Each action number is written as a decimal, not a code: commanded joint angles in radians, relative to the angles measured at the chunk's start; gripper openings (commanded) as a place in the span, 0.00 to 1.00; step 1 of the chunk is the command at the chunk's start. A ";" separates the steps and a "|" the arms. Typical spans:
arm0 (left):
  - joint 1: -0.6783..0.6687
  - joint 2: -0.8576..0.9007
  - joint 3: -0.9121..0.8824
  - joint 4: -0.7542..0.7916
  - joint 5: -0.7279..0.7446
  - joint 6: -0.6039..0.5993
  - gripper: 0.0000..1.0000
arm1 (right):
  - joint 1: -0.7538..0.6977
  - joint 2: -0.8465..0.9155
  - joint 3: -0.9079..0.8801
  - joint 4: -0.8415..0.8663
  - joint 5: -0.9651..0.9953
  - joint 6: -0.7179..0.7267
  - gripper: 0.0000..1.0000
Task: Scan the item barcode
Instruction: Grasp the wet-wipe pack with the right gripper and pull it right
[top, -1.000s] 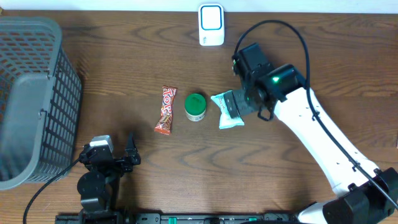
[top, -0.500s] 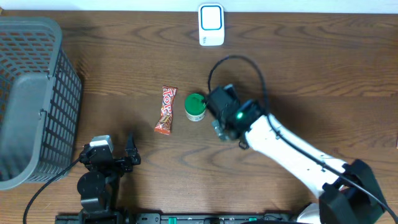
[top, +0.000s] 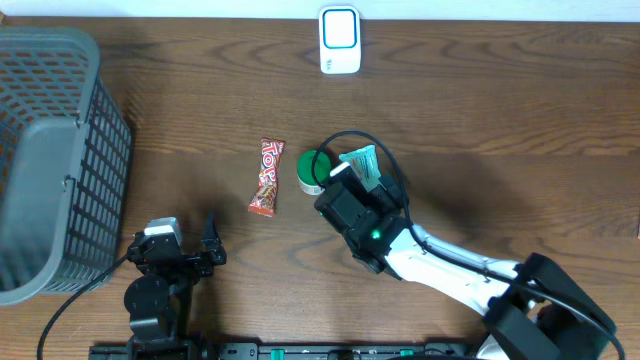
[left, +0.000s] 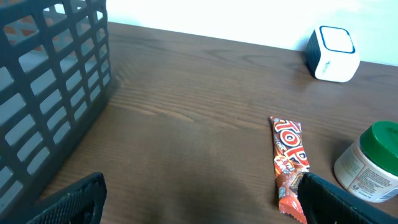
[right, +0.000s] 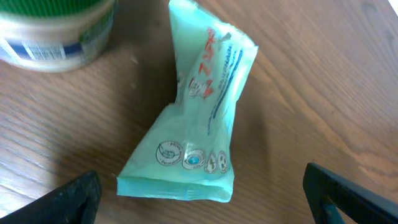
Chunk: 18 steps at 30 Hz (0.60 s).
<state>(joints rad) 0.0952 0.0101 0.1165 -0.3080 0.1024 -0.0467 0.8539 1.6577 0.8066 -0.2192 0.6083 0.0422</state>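
A mint-green packet (right: 199, 112) lies flat on the wooden table, its sealed bottom edge towards my right gripper (right: 202, 208). That gripper is open, its two dark fingers wide apart on either side of the packet's near end and touching nothing. In the overhead view the right wrist (top: 352, 200) covers only the packet's near end. The white barcode scanner (top: 340, 40) stands at the table's far edge. My left gripper (left: 202, 208) rests open and empty near the front left (top: 208, 250).
A green-lidded jar (top: 314, 172) stands just left of the packet, close to the right wrist. A red candy bar (top: 267, 177) lies further left, with its near end by my left gripper's right finger (left: 329, 199). A dark mesh basket (top: 50, 150) fills the left side.
The right arm has swung from the packet's right side round to its near side and now points at it from the front. The left arm has not moved.
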 joint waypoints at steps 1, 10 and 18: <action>-0.003 -0.006 -0.015 -0.024 0.002 0.017 0.98 | -0.002 0.058 -0.024 0.010 0.030 -0.066 0.99; -0.003 -0.006 -0.015 -0.024 0.002 0.016 0.98 | -0.002 0.271 -0.024 0.090 0.104 -0.068 0.99; -0.003 -0.006 -0.015 -0.024 0.002 0.016 0.98 | -0.038 0.387 -0.024 0.079 0.109 -0.066 0.29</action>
<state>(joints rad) 0.0952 0.0101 0.1165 -0.3080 0.1024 -0.0467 0.8513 1.9228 0.8673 -0.0662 0.8577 0.0124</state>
